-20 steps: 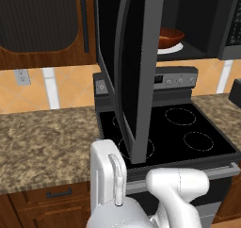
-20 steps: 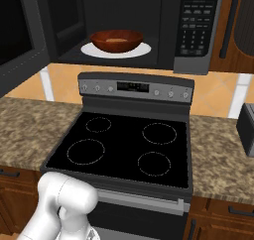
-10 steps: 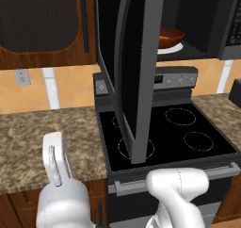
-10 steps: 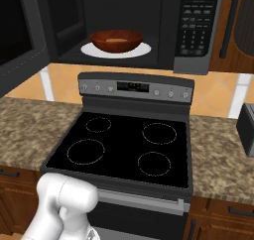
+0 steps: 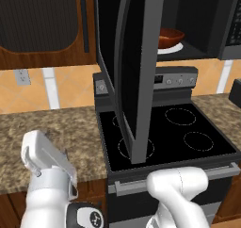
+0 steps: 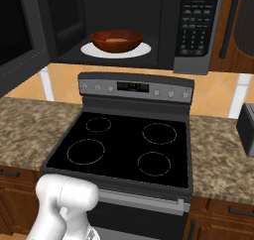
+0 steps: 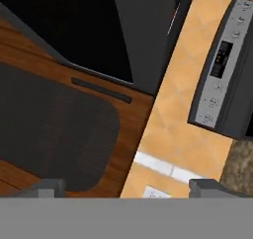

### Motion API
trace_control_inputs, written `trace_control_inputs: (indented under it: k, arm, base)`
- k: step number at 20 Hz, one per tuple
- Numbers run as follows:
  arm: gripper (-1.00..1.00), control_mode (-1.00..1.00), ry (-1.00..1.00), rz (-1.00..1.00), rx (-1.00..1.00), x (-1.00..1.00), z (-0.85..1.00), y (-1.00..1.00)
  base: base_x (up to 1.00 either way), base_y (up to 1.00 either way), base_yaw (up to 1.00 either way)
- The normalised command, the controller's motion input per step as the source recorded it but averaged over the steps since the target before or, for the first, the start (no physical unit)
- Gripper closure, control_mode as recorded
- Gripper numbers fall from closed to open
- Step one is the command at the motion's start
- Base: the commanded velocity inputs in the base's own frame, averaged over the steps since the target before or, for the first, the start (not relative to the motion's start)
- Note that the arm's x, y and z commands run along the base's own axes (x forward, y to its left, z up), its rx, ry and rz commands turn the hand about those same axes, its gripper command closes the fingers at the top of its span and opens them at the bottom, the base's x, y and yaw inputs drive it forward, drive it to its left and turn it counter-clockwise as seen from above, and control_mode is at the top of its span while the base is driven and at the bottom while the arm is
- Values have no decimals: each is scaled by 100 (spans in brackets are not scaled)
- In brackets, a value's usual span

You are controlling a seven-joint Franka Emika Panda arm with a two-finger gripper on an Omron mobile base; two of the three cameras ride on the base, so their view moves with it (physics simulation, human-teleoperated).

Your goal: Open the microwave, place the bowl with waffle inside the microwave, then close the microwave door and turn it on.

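The microwave hangs over the stove, and its door is swung wide out toward me. The reddish-brown bowl rests inside on the white turntable, also seen as the bowl past the door's edge. A tan waffle shows faintly in the bowl. In the hand view my gripper is open with nothing between its fingertips. It faces the wooden cabinet left of the microwave door. My white hand is low at the left, over the counter and apart from the door.
The black glass-top stove with its control panel sits below the microwave. Granite counter runs on both sides. A brown cabinet door with a dark panel hangs at upper left. A dark appliance stands at the right edge.
My arm has swung left and a little up, away from the open microwave door. The bowl and the door have stayed put.
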Motion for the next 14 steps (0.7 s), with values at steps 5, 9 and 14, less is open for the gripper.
trace_control_inputs:
  k: [5, 9, 14]
  arm:
    - [-100, -100, -48, 0, 18, 85, -41, -1]
    - [-100, -100, -37, -1, 33, 56, -9, 0]
    - [-100, -100, -26, -4, 52, 62, -10, -12]
  base:
    - [0, 0, 0]
    - [0, 0, 0]
    - [0, 0, 0]
